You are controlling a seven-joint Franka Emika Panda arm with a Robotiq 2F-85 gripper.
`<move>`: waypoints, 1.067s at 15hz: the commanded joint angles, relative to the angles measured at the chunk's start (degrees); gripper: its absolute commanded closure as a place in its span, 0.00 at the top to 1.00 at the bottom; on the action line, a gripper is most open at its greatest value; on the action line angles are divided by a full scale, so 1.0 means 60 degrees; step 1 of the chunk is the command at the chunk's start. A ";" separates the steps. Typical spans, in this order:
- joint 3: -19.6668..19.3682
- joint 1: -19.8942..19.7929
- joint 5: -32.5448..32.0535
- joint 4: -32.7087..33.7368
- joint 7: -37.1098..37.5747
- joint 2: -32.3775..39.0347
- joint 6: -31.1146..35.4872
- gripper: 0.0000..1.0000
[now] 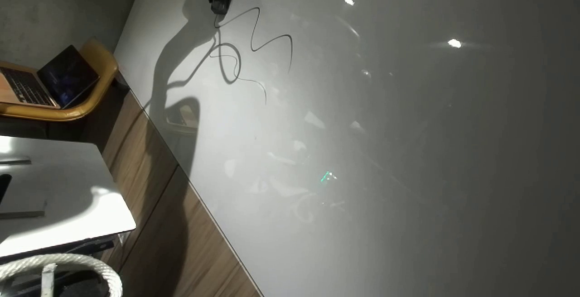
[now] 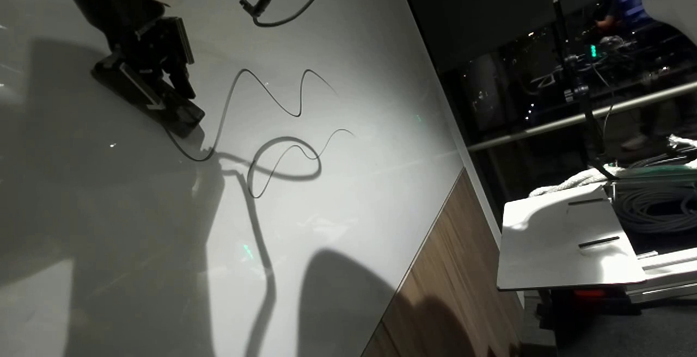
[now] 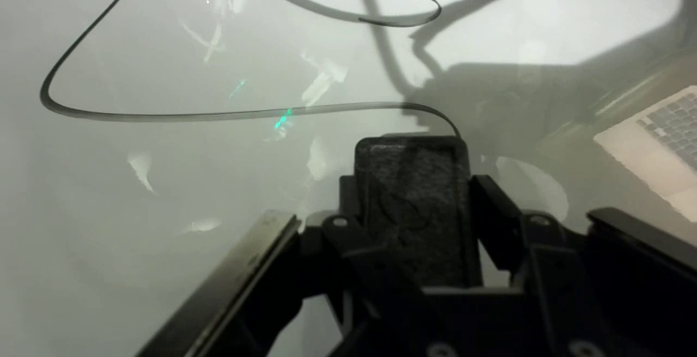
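Black block (image 3: 414, 172) is being clasped by the gripper (image 3: 416, 199), both fingers pressing its sides. I'm seeing it over the glossy white surface (image 1: 385, 197), a thin wavy dark line (image 3: 163, 117) curving away from its end; whether block and surface are touching, I can't tell.

No words, labels or numbers can be read — the laptop keys (image 1: 29, 88) are too blurred to make out.
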 commanded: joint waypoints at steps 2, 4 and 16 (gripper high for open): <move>-0.0628 0.0253 -0.0568 0.1557 -0.0147 0.1301 0.0291 0.28; -0.0762 0.0334 -0.0495 0.1652 -0.0105 0.1517 0.0228 0.28; -0.1155 0.0031 -0.0598 0.1190 -0.0079 0.1763 -0.0690 0.28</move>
